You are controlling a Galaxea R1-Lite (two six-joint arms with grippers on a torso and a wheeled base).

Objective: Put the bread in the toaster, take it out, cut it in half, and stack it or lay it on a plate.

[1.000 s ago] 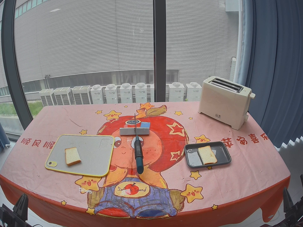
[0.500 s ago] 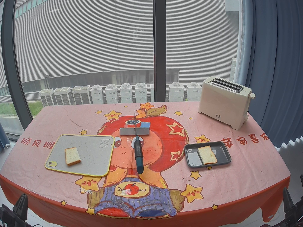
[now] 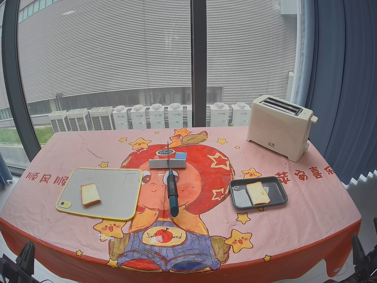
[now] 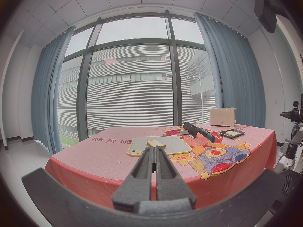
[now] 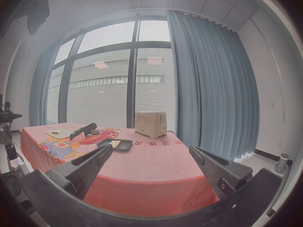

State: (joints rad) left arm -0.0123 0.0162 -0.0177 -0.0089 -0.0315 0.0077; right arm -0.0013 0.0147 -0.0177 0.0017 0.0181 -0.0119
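One half slice of bread (image 3: 90,194) lies on the grey cutting board (image 3: 114,185) at the table's left. Another half slice (image 3: 258,193) lies in the dark rectangular plate (image 3: 277,189) at the right. The cream toaster (image 3: 280,126) stands at the back right, its slots showing nothing inside. A knife (image 3: 171,189) with a dark teal handle rests in a small holder (image 3: 167,163) at the middle. My left gripper (image 4: 154,152) is shut with nothing in it, held off the table's near left corner. My right gripper (image 5: 151,158) is open, held back off the table's right side.
A pink tablecloth (image 3: 188,232) with a cartoon print covers the table. Large windows stand behind the table and blue curtains (image 3: 345,79) hang at the right. Bare cloth lies between board, knife and plate.
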